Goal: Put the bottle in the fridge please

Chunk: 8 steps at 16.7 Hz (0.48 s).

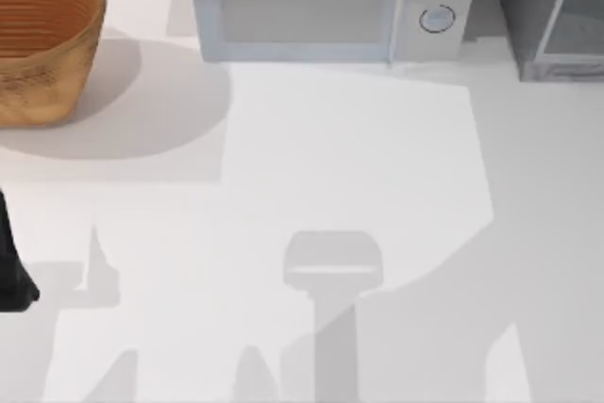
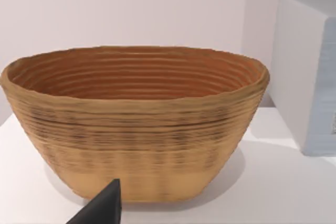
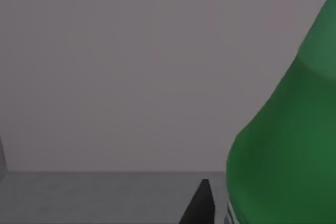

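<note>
A woven wicker basket [image 2: 134, 124] stands upright on the white desk [image 2: 273, 187], its oval rim wide and its ribbed orange-brown inside bare. Its outer wall is tan with darker bands. Just beside it, not touching, stands the pale grey side of a boxy microwave [image 2: 310, 72] against the back wall. One dark finger [image 2: 102, 208] of the left gripper rises in front of the basket's base.
</note>
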Each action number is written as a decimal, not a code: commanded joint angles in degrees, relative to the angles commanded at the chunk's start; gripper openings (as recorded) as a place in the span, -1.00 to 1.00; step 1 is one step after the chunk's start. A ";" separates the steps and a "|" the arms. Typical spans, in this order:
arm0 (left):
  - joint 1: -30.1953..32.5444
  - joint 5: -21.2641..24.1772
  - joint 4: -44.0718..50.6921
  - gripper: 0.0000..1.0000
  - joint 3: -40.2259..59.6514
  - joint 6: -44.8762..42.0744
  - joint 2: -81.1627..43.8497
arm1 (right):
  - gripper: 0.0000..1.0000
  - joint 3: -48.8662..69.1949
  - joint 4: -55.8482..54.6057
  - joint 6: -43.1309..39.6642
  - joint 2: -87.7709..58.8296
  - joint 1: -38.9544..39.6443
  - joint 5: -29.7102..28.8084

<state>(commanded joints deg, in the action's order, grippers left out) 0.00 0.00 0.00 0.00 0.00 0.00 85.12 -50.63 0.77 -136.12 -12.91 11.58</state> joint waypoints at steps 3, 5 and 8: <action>0.00 0.00 0.00 1.00 0.00 0.00 0.00 | -0.23 0.00 0.00 0.00 0.00 0.00 0.00; 0.00 0.00 0.00 1.00 0.00 0.00 0.00 | 0.06 0.00 0.00 0.00 0.00 0.00 0.00; 0.00 0.00 0.00 1.00 0.00 0.00 0.00 | 0.51 0.00 0.00 0.00 0.00 0.00 0.00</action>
<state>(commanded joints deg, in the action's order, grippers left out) 0.00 0.00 0.00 0.00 0.00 0.00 85.12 -50.63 0.77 -136.12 -12.91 11.58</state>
